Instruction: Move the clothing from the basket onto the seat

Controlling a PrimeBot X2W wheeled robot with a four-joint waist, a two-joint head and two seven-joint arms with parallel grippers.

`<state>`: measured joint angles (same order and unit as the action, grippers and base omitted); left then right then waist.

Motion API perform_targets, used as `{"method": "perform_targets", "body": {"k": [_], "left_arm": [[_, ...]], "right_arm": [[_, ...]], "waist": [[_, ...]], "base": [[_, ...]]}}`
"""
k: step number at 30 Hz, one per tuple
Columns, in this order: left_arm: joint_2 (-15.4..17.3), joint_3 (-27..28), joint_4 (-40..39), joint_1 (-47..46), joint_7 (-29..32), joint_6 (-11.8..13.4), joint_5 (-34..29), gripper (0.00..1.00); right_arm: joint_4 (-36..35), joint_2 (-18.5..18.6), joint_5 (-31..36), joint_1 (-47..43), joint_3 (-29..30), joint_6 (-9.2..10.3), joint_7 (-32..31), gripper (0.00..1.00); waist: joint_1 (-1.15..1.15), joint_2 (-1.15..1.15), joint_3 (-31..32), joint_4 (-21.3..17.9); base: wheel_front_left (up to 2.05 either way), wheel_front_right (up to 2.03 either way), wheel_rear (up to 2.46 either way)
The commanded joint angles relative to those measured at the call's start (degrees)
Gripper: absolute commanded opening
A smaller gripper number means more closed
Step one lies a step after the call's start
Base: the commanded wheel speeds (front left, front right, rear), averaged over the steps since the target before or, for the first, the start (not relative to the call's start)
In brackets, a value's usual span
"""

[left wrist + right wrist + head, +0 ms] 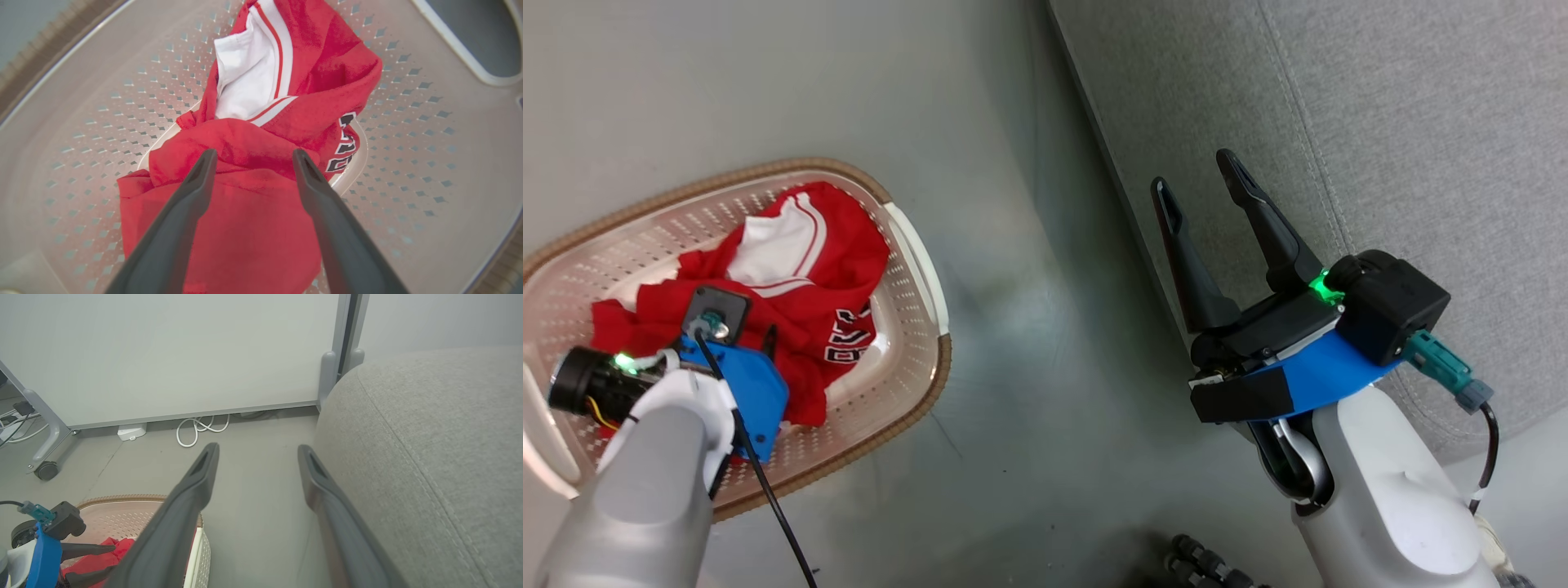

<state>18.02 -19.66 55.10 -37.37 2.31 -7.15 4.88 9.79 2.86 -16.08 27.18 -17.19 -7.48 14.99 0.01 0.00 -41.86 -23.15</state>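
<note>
1. Seat (1380, 122): large, grey fabric upholstery, rounded edge, one stitched seam along the top. Stands well to the right of the basket, with a strip of bare floor between. Nothing lies on the part in view.

2. Floor (1029, 367): smooth grey, carries the basket.

3. Partition panel (163, 355): pale, grey-framed, on a caster foot, standing beyond the basket. A looped white cable (200, 430) and a small white box (131, 431) lie at its base.

4. Basket (792, 167): cream plastic, sides pierced with small diamond holes, brown woven-look rim, white handle on the side toward the seat. Contents: the clothing.

5. Clothing (825, 261): red fabric with white trim and thin red striping, bunched on the basket's base, a white inner face showing at the far end. Dark letters edged in white show on a fold at the side nearer the seat; they are creased under and cannot be read.

6. Left pincer (254, 154): inside the basket, fingers spread wide, tips down at a fold of the red cloth, nothing clamped between them.

7. Right pincer (1194, 170): to the right of the basket, at the seat's near edge above the floor, fingers parted, empty.
</note>
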Motion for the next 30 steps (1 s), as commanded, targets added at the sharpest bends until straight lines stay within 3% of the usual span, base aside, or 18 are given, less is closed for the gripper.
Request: {"method": "perform_targets", "body": {"k": [1,13,29,30], "left_arm": [[0.64,-0.49,0.24,-1.5,0.36,-0.37,-0.41,1.0],[3.3,-5.83,5.67,-6.62,9.0,-0.33,-1.07,1.0],[3.21,-8.98,9.85,-9.0,20.17,1.72,-2.41,1.0],[3.17,-9.06,10.03,-9.17,20.82,1.8,-2.32,0.53]], "right_arm": [[-0.44,0.05,-0.3,1.12,-0.23,-0.03,0.23,1.0],[-2.5,0.05,-2.41,2.11,-1.25,-0.03,0.23,1.0],[-3.26,0.05,-3.21,2.99,-1.94,-0.03,0.23,1.0],[-3.28,0.05,-3.24,2.98,-1.98,-0.03,0.24,1.0]], "waist": [[-0.01,0.0,-1.72,-0.89],[-0.01,0.0,-5.98,-1.54],[-0.01,0.0,-7.78,-1.82],[-0.01,0.0,-7.88,-1.85]], "base": [[0.0,0.0,0.0],[0.0,0.0,0.0],[0.0,0.0,0.0],[0.0,0.0,0.0]]}}
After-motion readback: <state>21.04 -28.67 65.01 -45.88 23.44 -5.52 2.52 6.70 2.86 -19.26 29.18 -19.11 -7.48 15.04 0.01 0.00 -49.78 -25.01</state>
